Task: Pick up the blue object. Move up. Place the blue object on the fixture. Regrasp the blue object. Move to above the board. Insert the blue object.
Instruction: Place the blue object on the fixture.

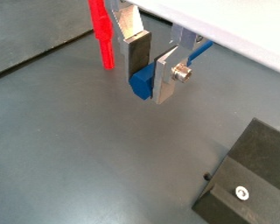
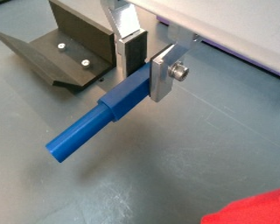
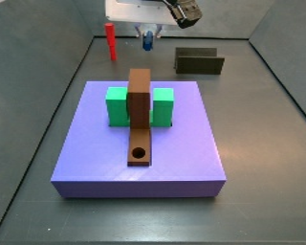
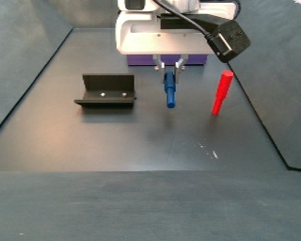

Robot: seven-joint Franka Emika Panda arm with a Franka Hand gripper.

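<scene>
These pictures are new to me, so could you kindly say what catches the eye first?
The gripper is shut on the blue object, held off the grey floor beside the upright red peg. The fixture stands empty nearby, and the brown board stands between green blocks on the purple slab.

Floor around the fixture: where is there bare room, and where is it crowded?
Bare floor lies in front of the fixture and red peg. It is crowded where the gripper holds the blue object, with the red peg close beside.
</scene>
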